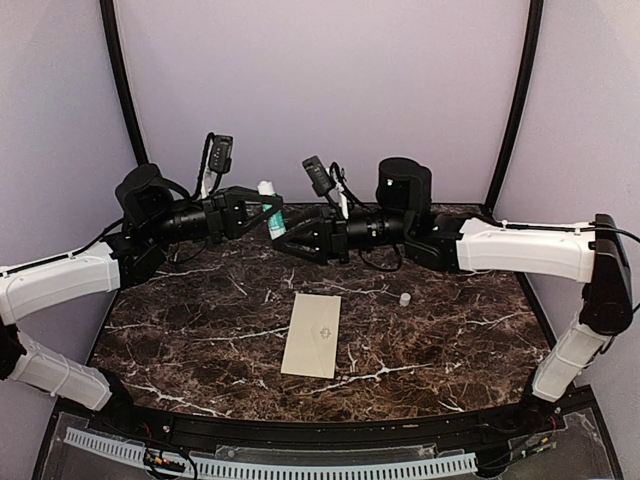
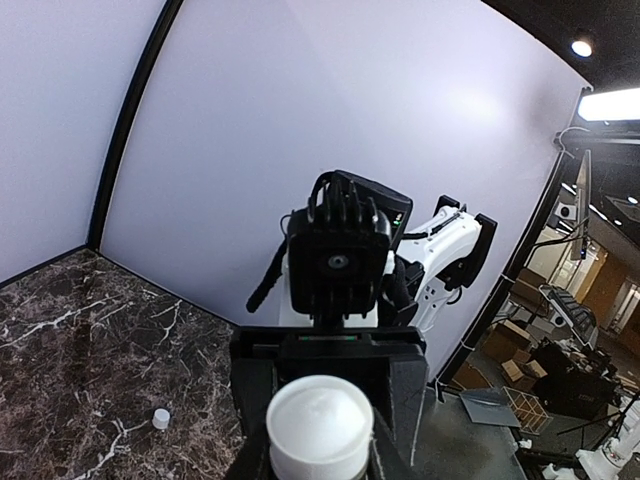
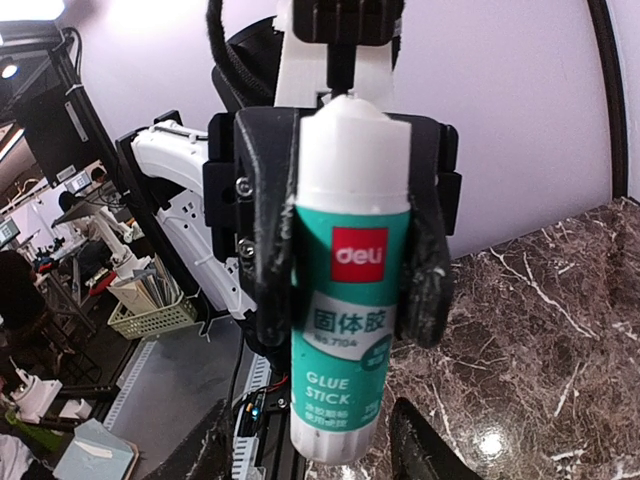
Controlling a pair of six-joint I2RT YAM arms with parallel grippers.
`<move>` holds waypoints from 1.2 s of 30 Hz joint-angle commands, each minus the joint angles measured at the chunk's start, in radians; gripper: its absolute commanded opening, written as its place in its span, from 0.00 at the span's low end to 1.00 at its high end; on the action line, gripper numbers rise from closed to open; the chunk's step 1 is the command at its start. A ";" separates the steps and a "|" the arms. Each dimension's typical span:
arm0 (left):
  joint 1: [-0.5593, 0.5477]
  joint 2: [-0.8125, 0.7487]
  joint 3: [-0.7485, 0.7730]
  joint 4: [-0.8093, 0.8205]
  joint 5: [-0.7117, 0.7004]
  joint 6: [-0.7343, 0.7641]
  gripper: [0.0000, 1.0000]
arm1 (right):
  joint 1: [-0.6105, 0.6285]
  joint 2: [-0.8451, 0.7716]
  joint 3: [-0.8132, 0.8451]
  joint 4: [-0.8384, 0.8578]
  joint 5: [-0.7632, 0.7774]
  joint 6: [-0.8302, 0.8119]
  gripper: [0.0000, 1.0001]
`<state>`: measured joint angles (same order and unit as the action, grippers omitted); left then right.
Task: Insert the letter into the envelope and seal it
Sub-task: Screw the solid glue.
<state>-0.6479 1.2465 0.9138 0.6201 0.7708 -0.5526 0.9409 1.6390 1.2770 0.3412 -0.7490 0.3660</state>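
Gripping one green-and-white glue stick [image 3: 345,330] is the left gripper [image 3: 350,250]; the right gripper [image 3: 320,445] gapes around its base. Only overhead shows one cream paper envelope [image 1: 313,335].

Looks like a robotics lab: marble-look table [image 1: 450,330] boxed in by a plain lavender backdrop [image 1: 320,80], and past it there are cardboard boxes [image 2: 505,345], a green basket [image 3: 150,318], other white robot arms [image 2: 608,462] and a ceiling spotlight [image 2: 583,47].

The left gripper [image 3: 347,250] clamps a teal glue stick [image 3: 345,330], its lower end between the parted fingers [image 3: 420,445] of the right gripper [image 3: 316,455]
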 commanded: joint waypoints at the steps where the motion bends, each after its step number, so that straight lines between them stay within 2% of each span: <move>1: 0.005 -0.025 0.006 0.044 0.022 -0.007 0.00 | 0.010 0.021 0.032 0.069 -0.031 0.022 0.45; 10: 0.006 -0.027 0.005 0.043 0.023 -0.005 0.00 | 0.010 0.030 0.030 0.123 -0.017 0.048 0.39; 15: 0.005 -0.030 0.005 0.036 0.010 0.000 0.00 | 0.010 0.033 0.029 0.125 -0.011 0.050 0.27; 19: 0.005 -0.033 0.005 0.024 0.000 0.009 0.00 | 0.010 0.036 0.028 0.109 -0.009 0.048 0.23; 23: 0.005 -0.036 0.004 0.016 -0.008 0.018 0.00 | 0.010 0.028 0.021 0.108 0.003 0.048 0.12; 26: 0.005 -0.038 0.002 0.005 -0.015 0.038 0.00 | 0.010 0.009 0.008 0.109 0.052 0.046 0.06; 30: 0.006 -0.042 0.009 -0.086 -0.077 0.140 0.00 | 0.000 -0.008 -0.008 0.112 0.121 0.054 0.07; 36: 0.000 -0.028 0.029 -0.207 -0.241 0.223 0.00 | 0.006 0.019 0.069 -0.078 0.364 0.009 0.06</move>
<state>-0.6483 1.2320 0.9161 0.5140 0.6586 -0.4419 0.9466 1.6665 1.2800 0.3527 -0.5907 0.3824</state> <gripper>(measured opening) 0.230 0.194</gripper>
